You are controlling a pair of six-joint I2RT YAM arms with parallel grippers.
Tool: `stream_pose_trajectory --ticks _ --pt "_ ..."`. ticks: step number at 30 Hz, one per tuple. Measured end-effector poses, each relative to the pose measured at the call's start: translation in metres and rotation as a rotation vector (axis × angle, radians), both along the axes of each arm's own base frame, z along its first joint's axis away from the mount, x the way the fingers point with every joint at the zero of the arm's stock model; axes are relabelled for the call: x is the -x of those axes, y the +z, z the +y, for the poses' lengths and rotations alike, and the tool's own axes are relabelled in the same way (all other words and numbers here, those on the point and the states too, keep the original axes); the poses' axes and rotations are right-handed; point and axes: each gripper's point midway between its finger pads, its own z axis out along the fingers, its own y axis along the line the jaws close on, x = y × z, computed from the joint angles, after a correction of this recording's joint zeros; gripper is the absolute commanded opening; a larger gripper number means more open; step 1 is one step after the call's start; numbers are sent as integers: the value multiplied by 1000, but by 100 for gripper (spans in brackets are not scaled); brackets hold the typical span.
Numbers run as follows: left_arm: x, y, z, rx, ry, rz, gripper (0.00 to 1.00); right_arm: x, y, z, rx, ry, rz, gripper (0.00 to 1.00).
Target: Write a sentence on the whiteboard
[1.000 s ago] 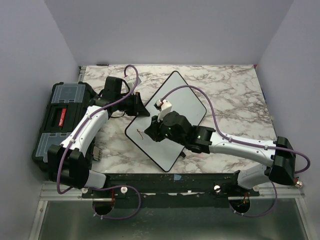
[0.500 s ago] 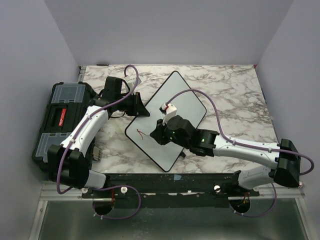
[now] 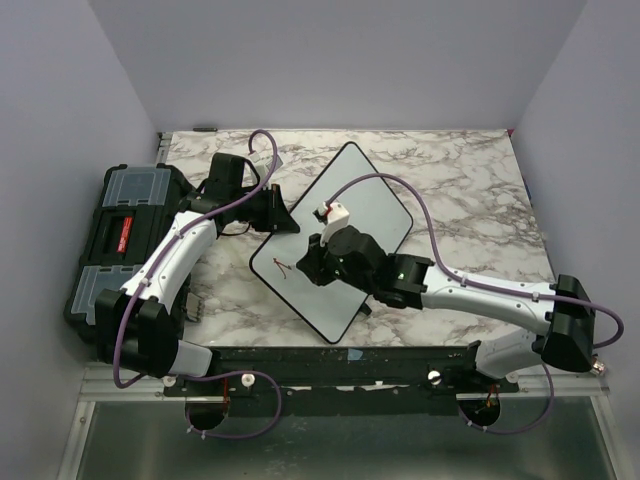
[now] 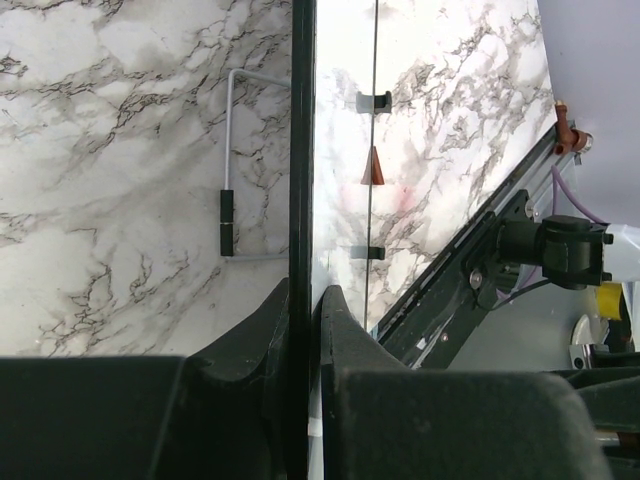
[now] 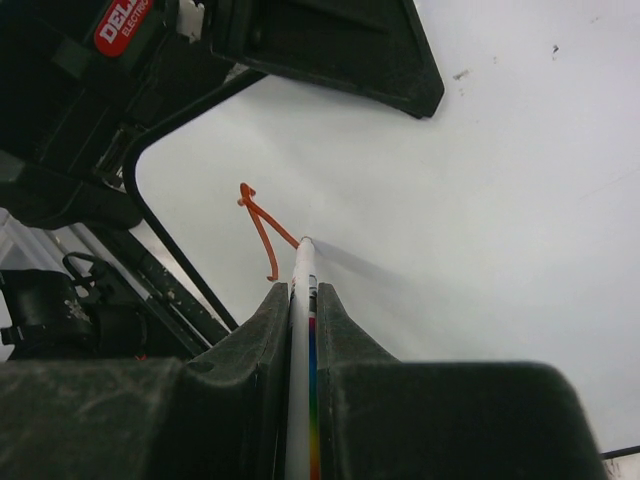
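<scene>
While left gripper (image 4: 304, 292) clamps whiteboard (image 3: 380, 200) edge, right gripper (image 5: 300, 290) pinches marker (image 5: 304, 262), tip touching red stroke (image 5: 264, 226).

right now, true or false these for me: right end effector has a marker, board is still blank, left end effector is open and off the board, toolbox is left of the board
1. The right end effector holds a marker. True.
2. The board is blank. False: red strokes are already on it, at the marker's tip.
3. The left end effector is open and clear of the board. False: it is shut on the board's black-framed edge.
4. A black toolbox sits to the left of the board. True.
</scene>
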Motion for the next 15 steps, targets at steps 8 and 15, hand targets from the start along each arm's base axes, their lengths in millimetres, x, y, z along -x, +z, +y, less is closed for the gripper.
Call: stream_pose_trajectory --ticks 8,15 --pt "0 -1 0 -5 2 -3 0 -11 14 12 -3 -16 -34 1" --pt "0 -1 0 -6 2 -3 0 -21 29 22 -9 -29 -71 1"
